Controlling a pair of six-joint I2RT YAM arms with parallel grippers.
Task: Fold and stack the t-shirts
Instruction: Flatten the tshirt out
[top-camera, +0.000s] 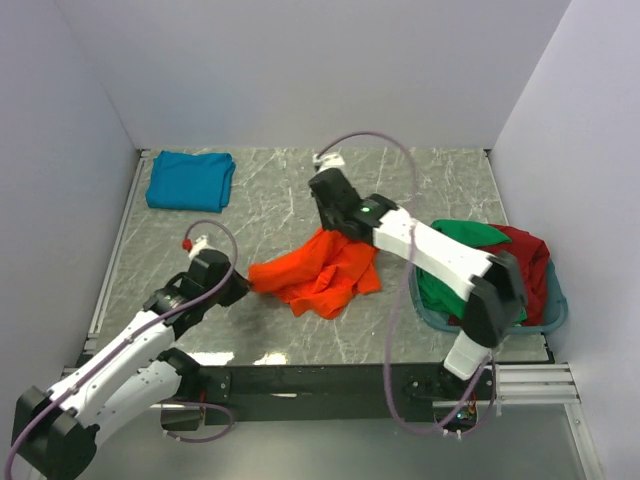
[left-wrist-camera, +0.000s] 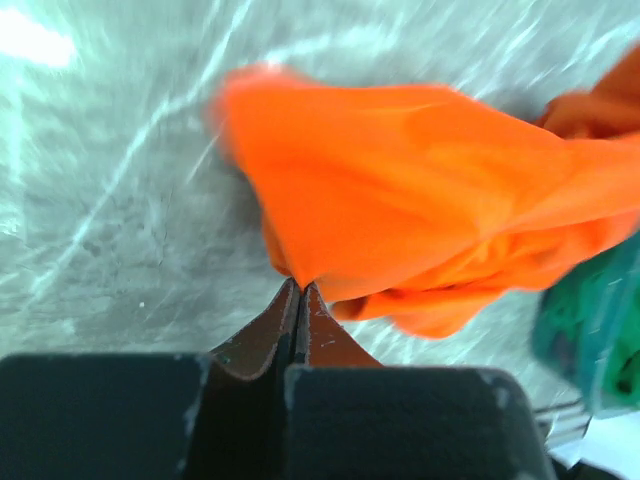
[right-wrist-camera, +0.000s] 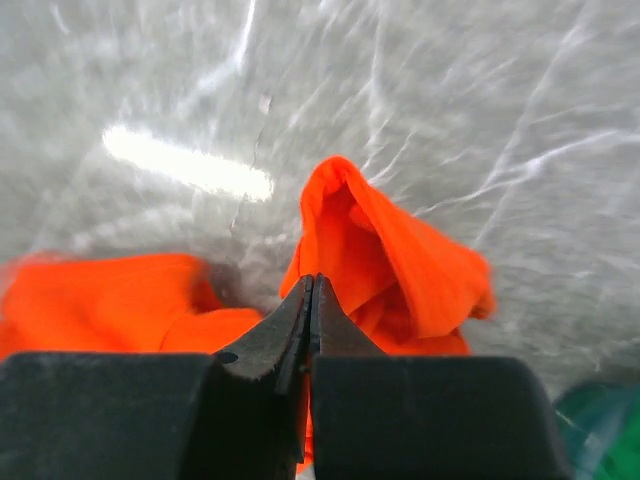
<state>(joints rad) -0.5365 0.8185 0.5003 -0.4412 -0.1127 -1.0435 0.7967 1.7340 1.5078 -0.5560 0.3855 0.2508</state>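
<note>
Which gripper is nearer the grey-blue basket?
Right. The right gripper pinches the orange t-shirt at its far edge, left of the basket; the left gripper grips its left corner.

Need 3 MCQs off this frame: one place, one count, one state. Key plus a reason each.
1. Where is the folded teal t-shirt?
A) far left corner of the table
B) its centre
C) near right corner

2. How many t-shirts show in the grey-blue basket?
A) none
B) two
C) four

3. The left gripper and right gripper are:
A) both open
B) one open, one shut
C) both shut on the orange t-shirt

Key:
1 A, it lies alone at the far left.
2 B, a green t-shirt and a dark red t-shirt fill it.
3 C, each wrist view shows closed jaws pinching orange cloth.
</note>
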